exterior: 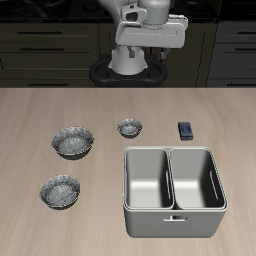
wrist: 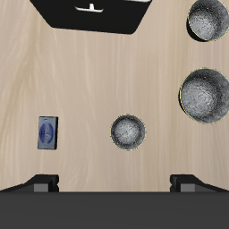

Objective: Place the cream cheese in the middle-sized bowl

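**High over the counter: jaws spread, cream cheese yet to be picked**

Toward the counter's front edge, near one side edge, sits the middle-sized bowl (exterior: 60,191), empty. The wider speckled bowl (exterior: 72,142) lies just behind it, and the tiny bowl (exterior: 129,127) is farther toward the counter's middle. The cream cheese (exterior: 186,130) lies flat on the bare counter, apart from every bowl, just behind the two-compartment steel bin (exterior: 173,190). In the wrist view the jaws stand wide apart with nothing between them, well above the box (wrist: 46,132).

The step in hand looks like the reach. It would go best by centring over the box, closing across its narrow sides and coming straight down. The carry should then pass clear of the bin's rim and the tiny bowl, and the wider bowl behind the target is the one to avoid mistaking for it
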Controlling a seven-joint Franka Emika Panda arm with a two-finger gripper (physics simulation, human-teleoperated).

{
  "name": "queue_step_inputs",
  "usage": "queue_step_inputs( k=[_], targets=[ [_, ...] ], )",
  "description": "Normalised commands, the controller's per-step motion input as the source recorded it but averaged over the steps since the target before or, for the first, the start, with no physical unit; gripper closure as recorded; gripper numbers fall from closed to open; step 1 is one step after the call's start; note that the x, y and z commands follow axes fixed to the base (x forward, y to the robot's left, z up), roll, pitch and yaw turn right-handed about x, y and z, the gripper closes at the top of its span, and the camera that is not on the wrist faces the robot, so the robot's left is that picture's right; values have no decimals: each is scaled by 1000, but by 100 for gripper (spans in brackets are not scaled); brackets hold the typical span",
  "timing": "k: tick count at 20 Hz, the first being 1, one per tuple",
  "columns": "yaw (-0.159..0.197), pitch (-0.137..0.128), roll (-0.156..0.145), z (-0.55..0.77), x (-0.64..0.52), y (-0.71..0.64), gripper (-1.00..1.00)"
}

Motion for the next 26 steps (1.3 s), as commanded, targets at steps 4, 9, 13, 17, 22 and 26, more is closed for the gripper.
queue_step_inputs(
  k=[4, 9, 13, 17, 22, 26],
  targets=[
    [-1, -3, -49, -44, 43, 316, -100],
    [9, -20, 22, -31, 11, 498, -100],
    [-11, 11, 83, -63, 11, 463, -100],
    [-7, 6, 29, -85, 54, 268, -100],
    [-59, -2, 13, -29, 111, 193, -100],
    [-14, -24, -14, -46, 67, 143, -100]
  ],
)
